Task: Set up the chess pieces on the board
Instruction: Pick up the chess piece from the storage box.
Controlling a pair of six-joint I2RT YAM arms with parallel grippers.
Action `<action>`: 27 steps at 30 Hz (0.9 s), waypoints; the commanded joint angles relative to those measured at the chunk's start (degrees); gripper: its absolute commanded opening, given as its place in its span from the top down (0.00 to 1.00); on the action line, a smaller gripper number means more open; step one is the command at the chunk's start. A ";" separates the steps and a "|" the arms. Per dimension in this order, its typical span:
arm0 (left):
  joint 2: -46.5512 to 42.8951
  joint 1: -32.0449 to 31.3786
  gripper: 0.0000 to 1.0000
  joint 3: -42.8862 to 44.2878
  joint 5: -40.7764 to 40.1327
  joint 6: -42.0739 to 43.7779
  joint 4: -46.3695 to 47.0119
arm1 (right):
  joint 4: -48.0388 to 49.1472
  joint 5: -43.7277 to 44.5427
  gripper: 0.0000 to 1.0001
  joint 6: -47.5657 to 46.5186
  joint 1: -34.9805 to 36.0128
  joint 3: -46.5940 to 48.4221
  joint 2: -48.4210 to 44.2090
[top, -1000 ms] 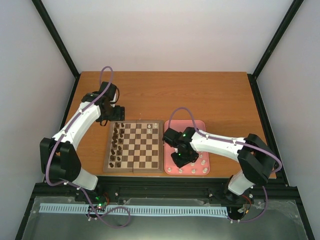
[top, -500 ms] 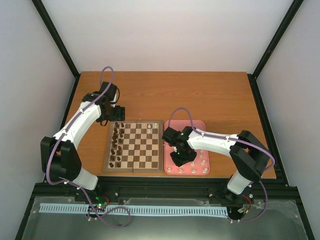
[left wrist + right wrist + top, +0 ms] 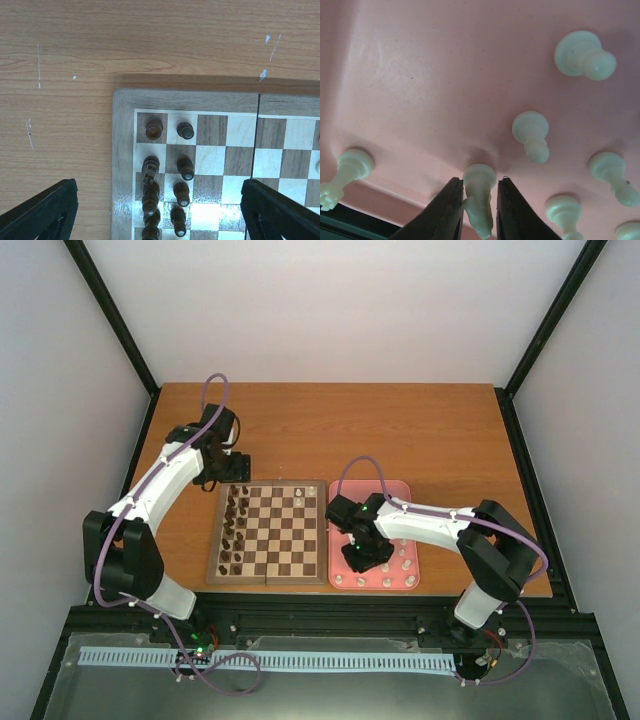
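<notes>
Tray [image 3: 420,75] holds chess piece [image 3: 479,189] between right jaws; left jaws apart.

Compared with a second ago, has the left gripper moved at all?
No. In the overhead view the left gripper sits at the same spot just beyond the chessboard's far left corner, jaws open.

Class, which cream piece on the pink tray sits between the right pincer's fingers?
The cream piece at the bottom centre of the right wrist view: it alone stands between the right pincer's fingers; the other pieces stand clear.
</notes>
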 commanded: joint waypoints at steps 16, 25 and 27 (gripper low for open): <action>0.34 0.43 0.00 2.16 -0.83 0.50 0.09 | -11.94 2.81 0.97 -6.18 -1.24 17.68 2.41; -0.40 0.39 0.00 1.97 -0.31 0.65 0.06 | -12.68 0.02 0.97 -13.06 -6.39 38.44 17.36; -0.61 0.40 0.00 1.82 -0.39 0.69 0.06 | -14.01 0.01 0.97 -14.44 -6.77 44.32 22.06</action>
